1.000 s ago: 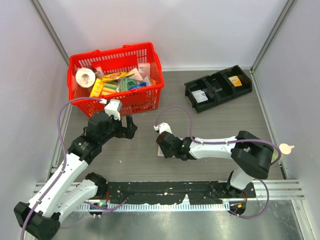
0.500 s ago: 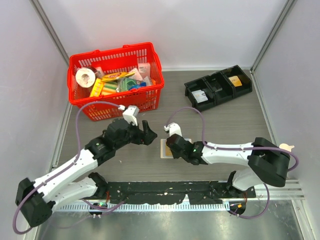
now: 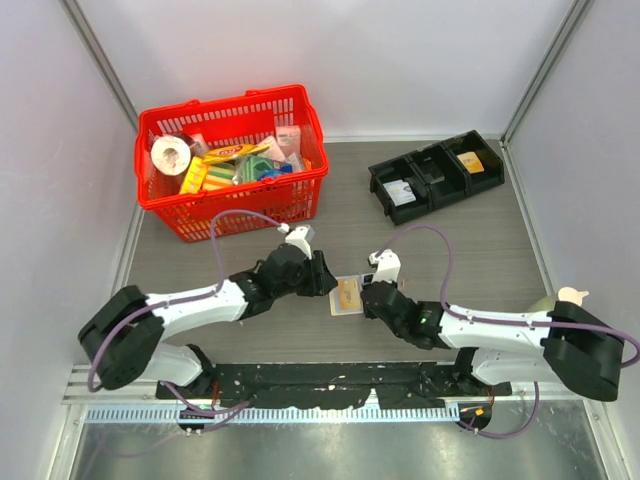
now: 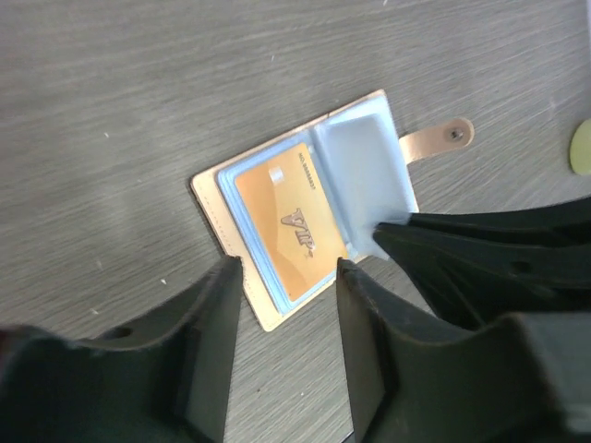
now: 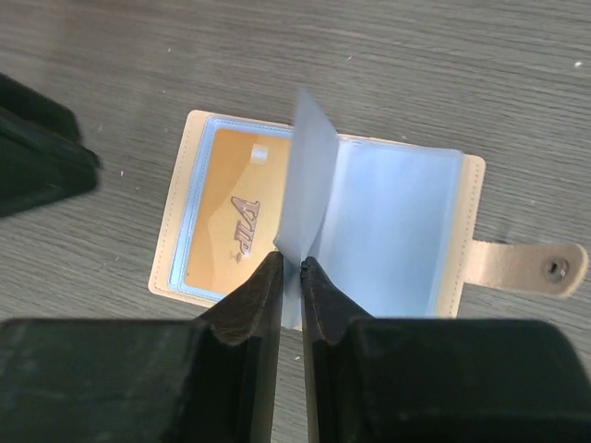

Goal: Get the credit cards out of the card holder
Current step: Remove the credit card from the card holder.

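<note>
A: Where is the small tan folding card holder point(image 3: 347, 296), and how is it gripped?

B: It is laid open on the grey table point(image 3: 450, 240), between the arms. One pale blue-grey shiny sleeve point(image 5: 309, 175) is pinched upright by the right gripper point(image 5: 288, 263). The left gripper point(image 4: 286, 272) is spread above the yellow-orange credit card point(image 4: 288, 217), and nothing is held by it.

A: What is advised?

B: The sleeve should be held steady while the card is drawn out by its edge. The pocket's open side cannot be made out, and further cards may be concealed.
</note>
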